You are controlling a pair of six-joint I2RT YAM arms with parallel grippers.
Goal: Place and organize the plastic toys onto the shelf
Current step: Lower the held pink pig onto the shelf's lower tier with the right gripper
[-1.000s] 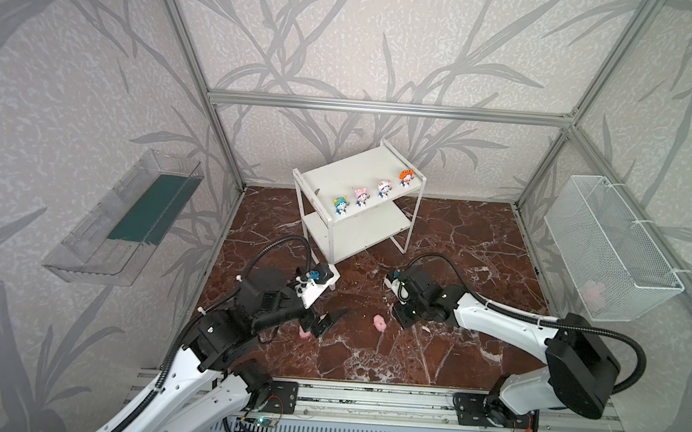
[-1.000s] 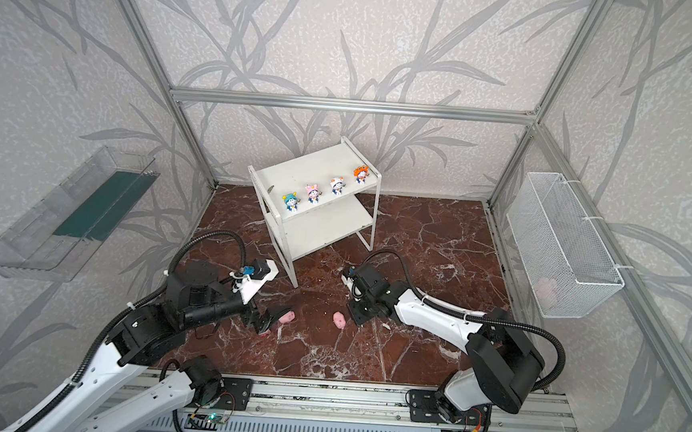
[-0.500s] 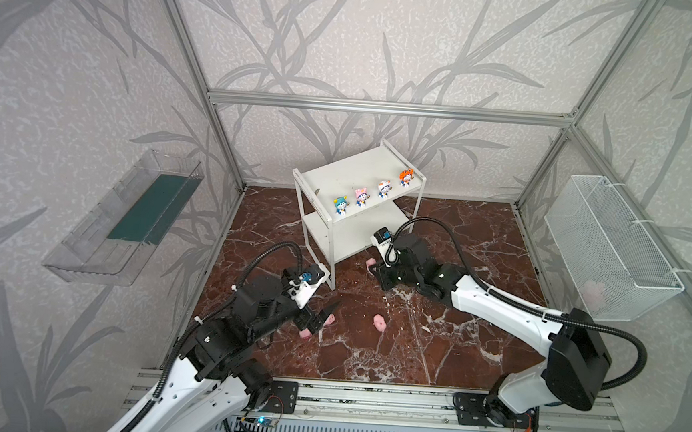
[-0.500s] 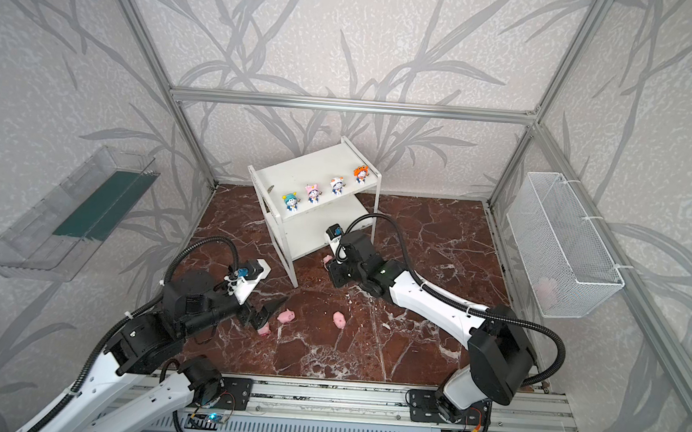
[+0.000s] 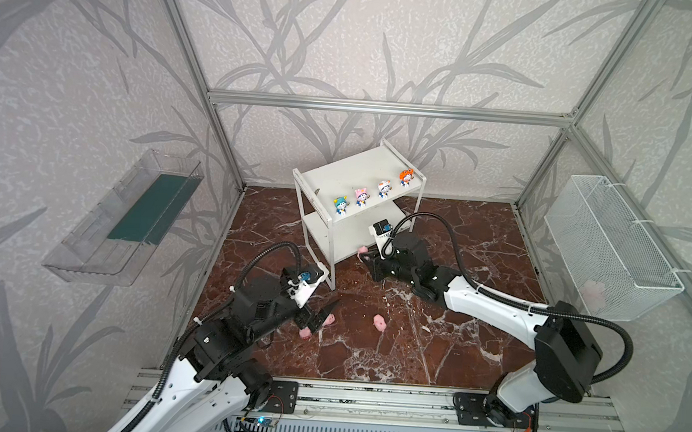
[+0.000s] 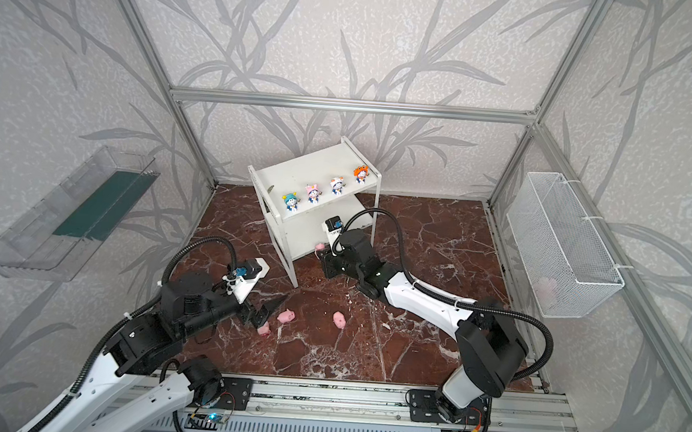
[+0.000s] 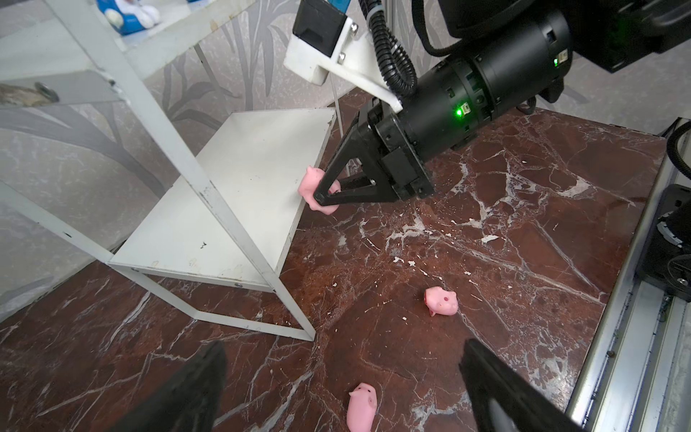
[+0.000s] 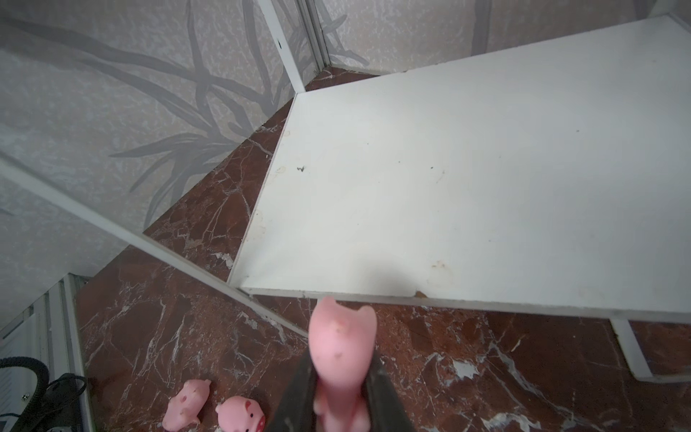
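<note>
The white two-tier shelf (image 5: 330, 180) (image 6: 297, 172) stands at the back, with four blue-and-white figurines in a row on its top board, from the teal-hatted one (image 5: 341, 205) to the orange-hatted one (image 5: 406, 176). My right gripper (image 5: 364, 256) (image 7: 321, 196) (image 8: 342, 374) is shut on a pink pig (image 8: 342, 348) (image 7: 312, 181) at the front edge of the lower board (image 8: 467, 187). Three pink pigs lie on the floor (image 5: 330, 319) (image 5: 305, 334) (image 5: 379, 321). My left gripper (image 5: 324, 316) (image 7: 344, 344) stands open well above the floor, with nothing between its fingers.
A clear tray with a green panel (image 5: 127, 218) hangs on the left wall. A white wire basket (image 5: 609, 244) on the right wall holds a pale pink lump. The shelf's front leg (image 5: 332, 274) stands close to the left wrist. An aluminium rail (image 5: 365, 397) borders the front.
My right gripper has carried its pig from the middle of the floor up and back to the front edge of the shelf's lower board. The left gripper has stayed open, almost in place.
</note>
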